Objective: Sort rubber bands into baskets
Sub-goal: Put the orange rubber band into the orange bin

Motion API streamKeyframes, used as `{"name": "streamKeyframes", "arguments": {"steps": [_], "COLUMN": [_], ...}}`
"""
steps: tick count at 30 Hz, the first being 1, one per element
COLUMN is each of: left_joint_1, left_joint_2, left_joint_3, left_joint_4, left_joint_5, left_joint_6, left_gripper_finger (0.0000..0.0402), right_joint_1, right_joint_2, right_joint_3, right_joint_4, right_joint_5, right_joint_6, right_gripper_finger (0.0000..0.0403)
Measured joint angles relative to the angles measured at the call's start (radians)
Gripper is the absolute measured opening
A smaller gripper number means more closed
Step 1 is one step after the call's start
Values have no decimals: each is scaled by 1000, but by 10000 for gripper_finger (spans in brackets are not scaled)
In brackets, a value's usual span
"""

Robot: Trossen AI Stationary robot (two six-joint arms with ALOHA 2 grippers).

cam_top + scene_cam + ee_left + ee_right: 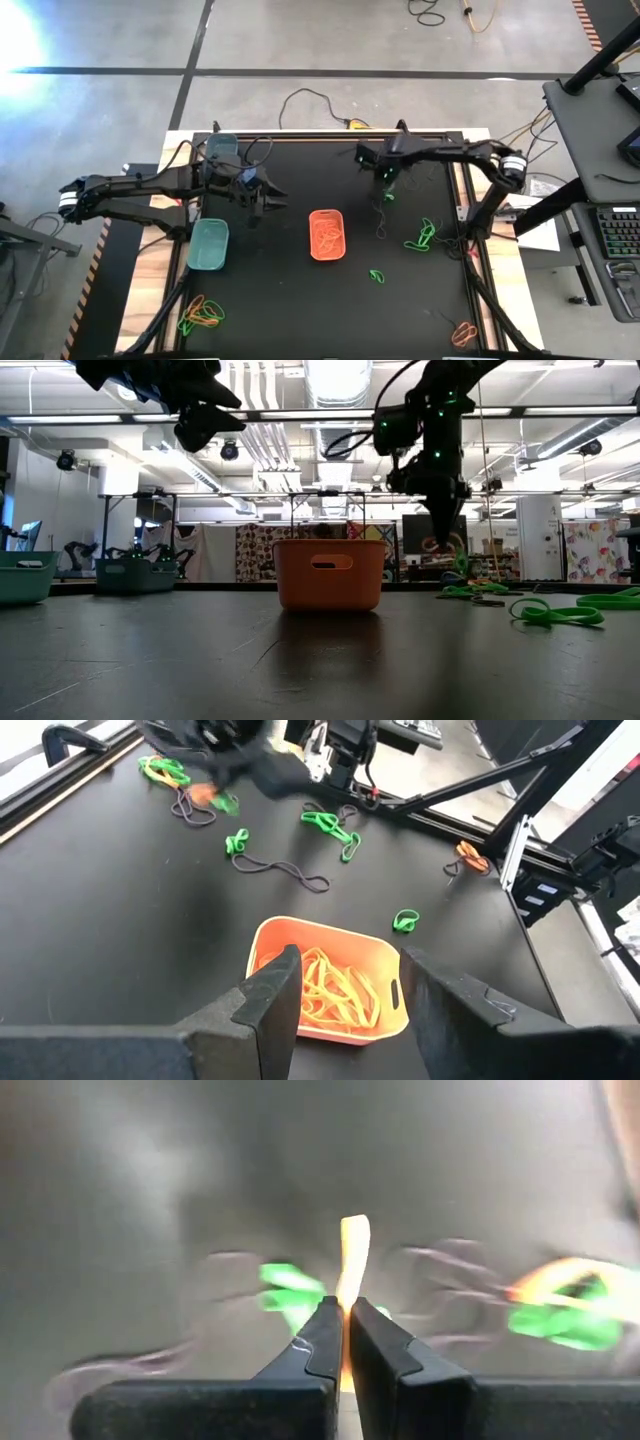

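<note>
While the matte black table [300, 300] carried the lot, three shallow, rounded-rectangular plastic baskets sat on it: an orange basket [327, 235] at centre, holding a tangle of thin orange bands [335, 990]; a light teal basket [209, 245] at the left edge; and a dark grey-teal basket [221, 150] behind it. Thin elastic loops lay scattered: green bands [420, 238] right of the orange basket, one small green loop [377, 276] nearer the front, and orange and green bands [200, 314] heaped at the front left corner. Right gripper [346, 1342] was raised over the rear centre of the table, its arm bent in from the right, fingers pressed together on a thin orange band [353, 1255] that stood up from the tips, blurred green bands below it. Left gripper [345, 995] hung above the table just left of the orange basket, arm stretched in from the left, dark fingers spread with nothing between them.
</note>
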Motion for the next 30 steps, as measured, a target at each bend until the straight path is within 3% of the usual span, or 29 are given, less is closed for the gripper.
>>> {"name": "streamKeyframes", "arguments": {"steps": [3, 8, 14, 19, 20, 23, 25, 26, 30], "left_joint_1": [0, 0, 0, 0, 0, 0, 0, 0, 0], "left_joint_2": [0, 0, 2, 2, 2, 2, 2, 2, 2], "left_joint_3": [0, 0, 0, 0, 0, 0, 0, 0, 0], "left_joint_4": [-1, -1, -1, -1, -1, -1, -1, 0, 0], "left_joint_5": [0, 0, -14, -18, -26, -43, -43, -44, -44], "left_joint_6": [0, -1, 0, 9, 14, 25, 25, 25, 32], "left_gripper_finger": [155, 155, 155, 155, 155, 155, 155, 155, 155], "right_joint_1": [-76, -170, -228, -224, -223, -232, -235, -234, -221], "right_joint_2": [-17, -40, -40, -39, -39, -39, -39, -39, -38], "right_joint_3": [28, 69, 80, 74, 74, 73, 72, 71, 65], "right_joint_4": [-23, -17, -26, -28, -29, -43, -79, -90, -104], "right_joint_5": [9, -379, -403, -626, -617, -391, -305, -319, -540], "right_joint_6": [22, 15, 57, 13, 12, 57, 85, 79, 13], "right_gripper_finger": [9, 9, 9, 9, 9, 9, 9, 9, 9]}}
